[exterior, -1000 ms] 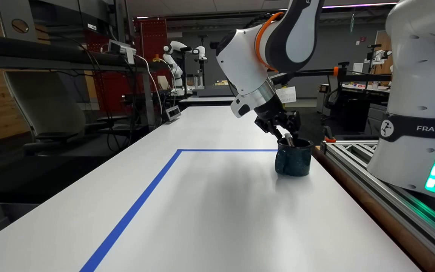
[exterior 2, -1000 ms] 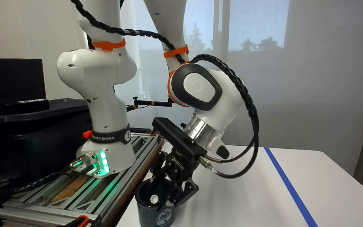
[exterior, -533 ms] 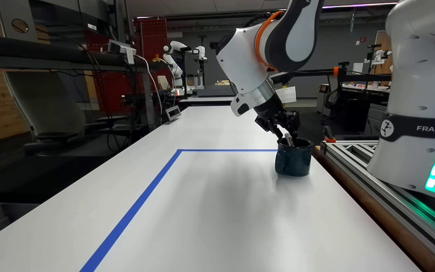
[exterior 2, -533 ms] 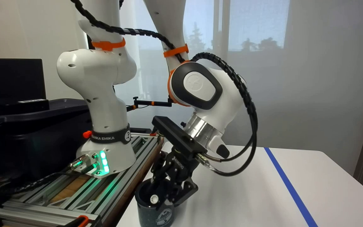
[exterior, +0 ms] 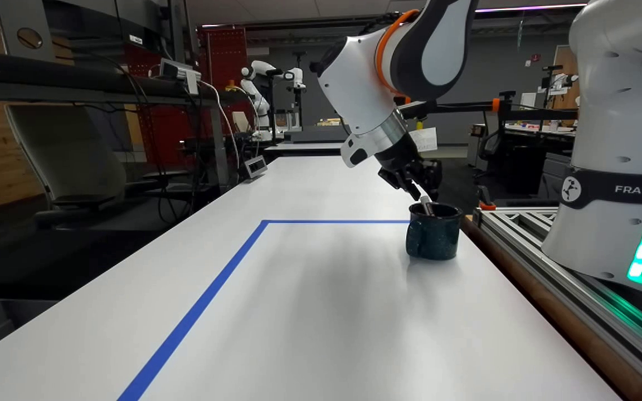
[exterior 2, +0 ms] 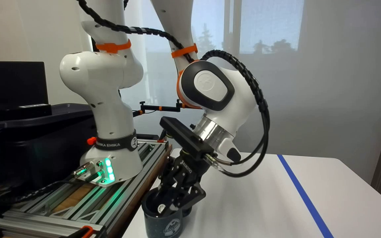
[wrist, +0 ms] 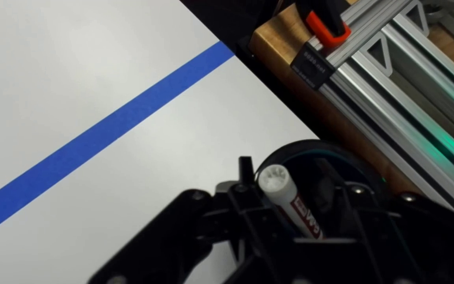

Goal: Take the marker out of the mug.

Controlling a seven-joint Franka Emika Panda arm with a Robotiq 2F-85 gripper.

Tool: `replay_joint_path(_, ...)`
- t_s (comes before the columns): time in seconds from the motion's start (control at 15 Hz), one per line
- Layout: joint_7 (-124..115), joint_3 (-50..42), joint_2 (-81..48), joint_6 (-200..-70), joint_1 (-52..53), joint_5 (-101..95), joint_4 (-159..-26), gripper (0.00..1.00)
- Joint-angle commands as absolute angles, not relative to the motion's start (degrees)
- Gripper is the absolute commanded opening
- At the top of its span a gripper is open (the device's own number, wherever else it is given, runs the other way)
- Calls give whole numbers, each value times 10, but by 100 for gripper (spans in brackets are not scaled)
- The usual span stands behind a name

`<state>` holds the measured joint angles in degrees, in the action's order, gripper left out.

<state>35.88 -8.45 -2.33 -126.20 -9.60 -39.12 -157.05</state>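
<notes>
Observing the gripper [wrist: 285, 167] hanging tilted at the mouth of the mug [exterior: 435, 239], with wide-set jaws gripping nothing. Locating the marker [wrist: 290, 203] inside the mug, leaning between the jaws, showing its white end [wrist: 275, 179] above the rim [wrist: 309, 144] and lying nearer one finger [wrist: 246, 173] than its opposite; not resolving contact or gap there. Judging the step in hand as lining up for a grip. Recommending centring the jaws on the white end before squeezing, to avoid dragging the marker sideways; keeping the rim out from between the jaws; then drawing upward along the marker's lean.
</notes>
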Motion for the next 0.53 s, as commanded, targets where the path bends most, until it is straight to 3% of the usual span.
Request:
replay_joint_path(0.0, 352, -81, -9, -1246, -90, -387, -1577, 41)
replay_joint_path(0.47, 357, -79, -18, -1253, -91, -384, -1575, 47)
